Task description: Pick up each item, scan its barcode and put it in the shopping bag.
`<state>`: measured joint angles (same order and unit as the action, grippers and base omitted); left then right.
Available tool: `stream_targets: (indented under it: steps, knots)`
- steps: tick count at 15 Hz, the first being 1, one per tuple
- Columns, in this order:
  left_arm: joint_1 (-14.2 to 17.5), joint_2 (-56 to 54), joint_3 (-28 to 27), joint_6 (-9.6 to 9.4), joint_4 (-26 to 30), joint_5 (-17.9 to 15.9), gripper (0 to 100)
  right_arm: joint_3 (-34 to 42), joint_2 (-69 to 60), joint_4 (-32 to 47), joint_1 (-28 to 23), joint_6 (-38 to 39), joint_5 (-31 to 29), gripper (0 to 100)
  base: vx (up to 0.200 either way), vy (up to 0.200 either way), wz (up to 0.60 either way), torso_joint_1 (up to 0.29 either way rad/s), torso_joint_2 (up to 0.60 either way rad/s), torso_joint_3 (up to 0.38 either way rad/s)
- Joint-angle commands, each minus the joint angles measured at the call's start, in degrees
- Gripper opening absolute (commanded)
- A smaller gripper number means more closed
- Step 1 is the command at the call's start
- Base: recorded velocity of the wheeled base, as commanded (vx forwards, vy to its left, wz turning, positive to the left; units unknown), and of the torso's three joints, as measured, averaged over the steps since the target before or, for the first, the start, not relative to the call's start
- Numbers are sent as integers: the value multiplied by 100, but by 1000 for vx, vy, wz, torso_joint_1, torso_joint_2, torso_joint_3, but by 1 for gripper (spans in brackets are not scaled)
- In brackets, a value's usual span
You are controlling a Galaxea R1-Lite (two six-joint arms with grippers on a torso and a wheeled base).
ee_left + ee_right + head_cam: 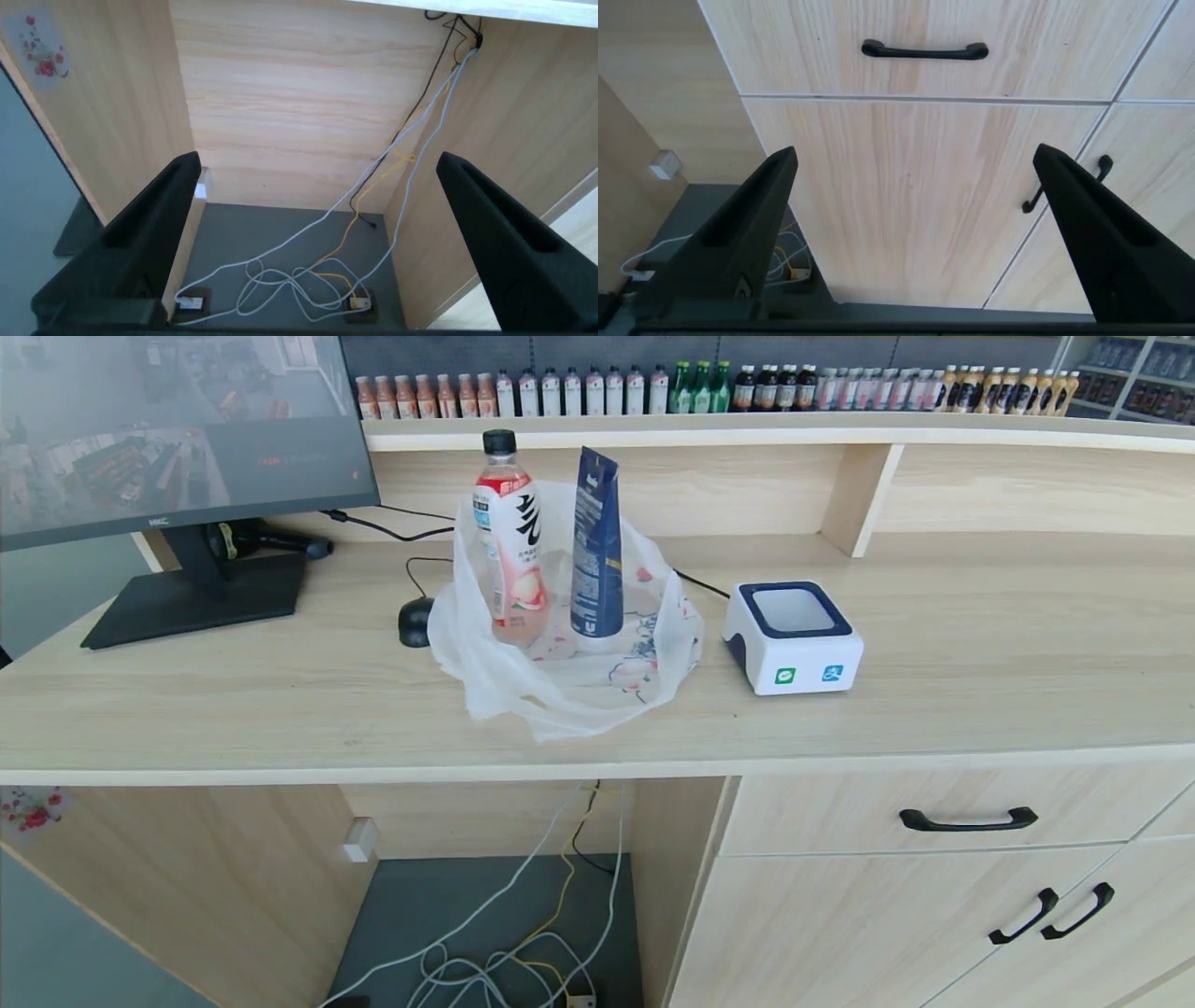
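Bottle and tube stand upright in the slumped shopping bag on the tabletop near the scanner, so left claw and right claw hang spread and empty below, job seemingly finished.

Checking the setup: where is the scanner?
In the head view, the scanner sits on the counter, just right of the bag.

White plastic bag w/ red-blue floral print; pink-white bottle, blk cap; navy tube; white/navy scanner box.
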<state>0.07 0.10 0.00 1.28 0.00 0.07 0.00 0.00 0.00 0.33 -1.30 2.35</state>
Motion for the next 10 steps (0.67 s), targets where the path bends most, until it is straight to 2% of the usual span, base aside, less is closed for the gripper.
stream_targets:
  steps: [1,10]
  knots:
    - [1,-1,0,4,0,1,100,0,9,0,2,-1,2,100,0,-200,0,7,-2,2]
    - [1,8,0,13,0,1,100,0,9,0,2,122,-24,100,0,-200,0,1,0,3]
